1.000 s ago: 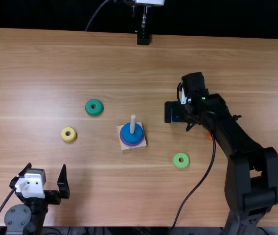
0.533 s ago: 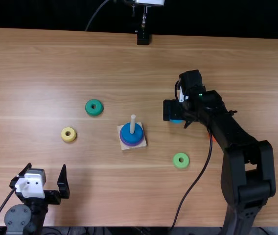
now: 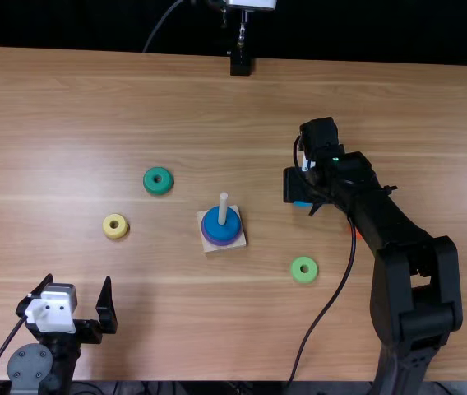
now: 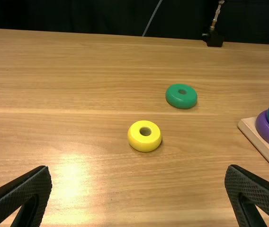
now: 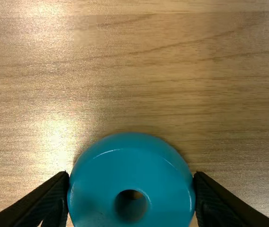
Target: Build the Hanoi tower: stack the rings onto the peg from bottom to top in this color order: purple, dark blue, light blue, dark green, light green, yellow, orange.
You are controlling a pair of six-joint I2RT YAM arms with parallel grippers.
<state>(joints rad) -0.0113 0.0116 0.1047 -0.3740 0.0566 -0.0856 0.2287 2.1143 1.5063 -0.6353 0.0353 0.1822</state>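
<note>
1. Right jaws [image 5: 132, 175] pinch the light blue, glossy round ring [image 5: 96, 189] from both sides; it lies flat, low at the table [image 3: 94, 107].
2. Left jaws [image 3: 79, 284] spread, holding nothing, by the table's near edge.
3. Pale wooden peg [image 3: 223, 210] on square wooden base [image 3: 209, 248]: purple ring [image 4: 266, 132] beneath, dark blue ring [image 3: 217, 222] above. Two of seven placed, order correct; light blue presumably next.
4. Left to stack after it: dark green ring [image 3: 149, 181], light green ring [image 3: 304, 278], yellow ring [image 3: 116, 234], orange ring [image 3: 358, 234], partly under the right arm.
5. Base well inside all edges; open wood toward the light blue ring should allow a direct carry.
</note>
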